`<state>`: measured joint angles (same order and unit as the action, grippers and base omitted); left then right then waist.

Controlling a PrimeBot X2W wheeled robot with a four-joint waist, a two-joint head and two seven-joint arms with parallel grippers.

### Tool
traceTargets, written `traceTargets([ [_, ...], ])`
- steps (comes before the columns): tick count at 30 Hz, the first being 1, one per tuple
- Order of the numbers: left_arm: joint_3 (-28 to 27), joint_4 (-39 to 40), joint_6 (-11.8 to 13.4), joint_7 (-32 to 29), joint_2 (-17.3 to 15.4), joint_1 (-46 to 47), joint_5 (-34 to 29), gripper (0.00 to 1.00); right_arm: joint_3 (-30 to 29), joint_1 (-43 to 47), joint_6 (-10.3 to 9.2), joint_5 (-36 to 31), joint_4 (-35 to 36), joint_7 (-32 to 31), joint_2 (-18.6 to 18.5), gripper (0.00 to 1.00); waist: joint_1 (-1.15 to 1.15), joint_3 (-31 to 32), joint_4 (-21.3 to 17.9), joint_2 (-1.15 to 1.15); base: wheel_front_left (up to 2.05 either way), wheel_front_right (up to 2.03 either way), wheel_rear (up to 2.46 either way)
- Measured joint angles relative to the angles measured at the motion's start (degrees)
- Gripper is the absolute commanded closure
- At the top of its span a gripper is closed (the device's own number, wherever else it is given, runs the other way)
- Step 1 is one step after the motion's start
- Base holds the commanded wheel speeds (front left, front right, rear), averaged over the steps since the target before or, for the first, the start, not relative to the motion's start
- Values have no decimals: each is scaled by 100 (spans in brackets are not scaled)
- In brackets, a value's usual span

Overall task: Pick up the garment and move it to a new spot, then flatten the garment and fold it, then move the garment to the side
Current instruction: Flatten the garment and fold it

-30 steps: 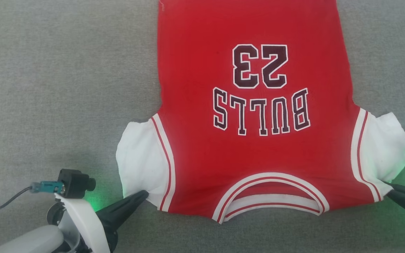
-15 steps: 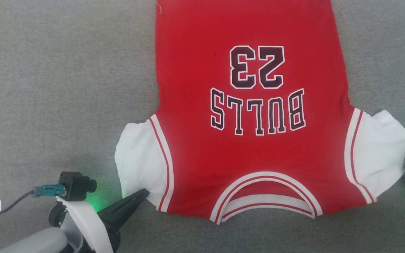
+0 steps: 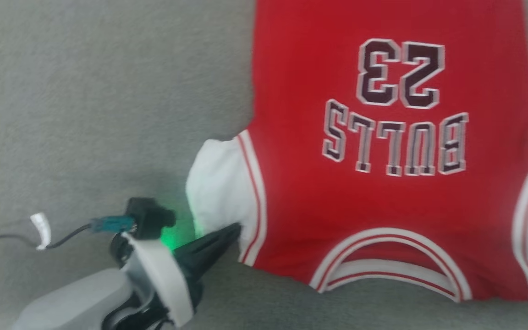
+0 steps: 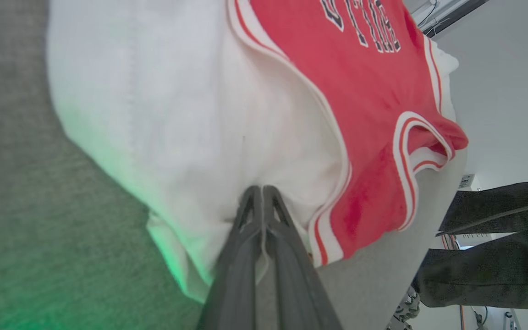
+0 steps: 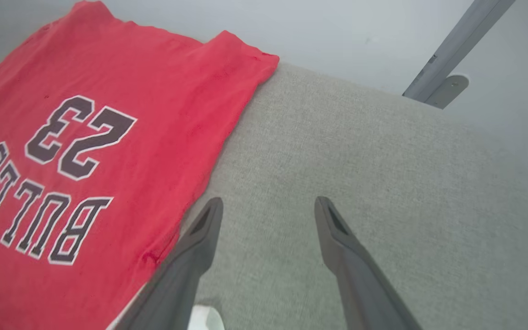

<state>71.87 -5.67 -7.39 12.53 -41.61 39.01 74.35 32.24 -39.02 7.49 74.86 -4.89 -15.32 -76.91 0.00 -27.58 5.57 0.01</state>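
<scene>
The left jaws are pinched shut on the hem of the white sleeve (image 4: pixel 177 114) of the garment (image 3: pixel 383 197). The right jaws stand wide and empty over bare worktop (image 5: pixel 383 160), just beside the red side edge. The garment lies flat ahead of both. Soft, limp cloth will likely sag and drag, so shoulders or sleeve corners suit a hold. Its bottom hem nears the worktop's far edge, and open room lies outboard of each.

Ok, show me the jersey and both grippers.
jersey (image 3: pixel 383 201), head view, red cloth below the lettering.
left gripper (image 4: pixel 262 190), left wrist view, fingertips shut on the jersey's sleeve.
right gripper (image 5: pixel 268 201), right wrist view, midway between open fingertips.
</scene>
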Motion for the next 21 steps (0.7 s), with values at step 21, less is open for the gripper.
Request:
traceTargets([
  [21, 44, 324, -65, 54, 765, 798, -302, 100, -805, -4532, -1, -3321, -4174, -4002, 2973, 0, 0, -1354, 1431, 0, 0, 0, 0],
])
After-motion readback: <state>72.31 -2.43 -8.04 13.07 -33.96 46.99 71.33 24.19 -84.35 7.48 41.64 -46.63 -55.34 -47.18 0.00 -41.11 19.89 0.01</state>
